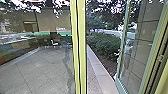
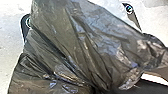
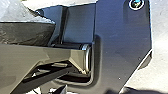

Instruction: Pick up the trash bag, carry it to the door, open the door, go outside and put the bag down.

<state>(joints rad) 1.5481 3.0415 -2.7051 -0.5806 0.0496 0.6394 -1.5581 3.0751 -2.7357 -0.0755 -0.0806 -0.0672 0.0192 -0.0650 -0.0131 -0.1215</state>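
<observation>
In the head view, a wide area of grey paving (image 1: pixel 35 72) lies behind glass, from the left edge to near the centre. At the right side of the frame there is a glass door with a pale green frame (image 1: pixel 120 57), standing open. One yellow-green post (image 1: pixel 79 47) goes from top to bottom, near the middle. Between post and door, a green hedge (image 1: pixel 105 43) grows beside a pale kerb (image 1: pixel 100 72). The dark, wrinkled trash bag (image 2: pixel 82 47) is large and close in the left wrist view, its folds drawn together. For the left gripper and the right gripper, I cannot tell how they stand.
</observation>
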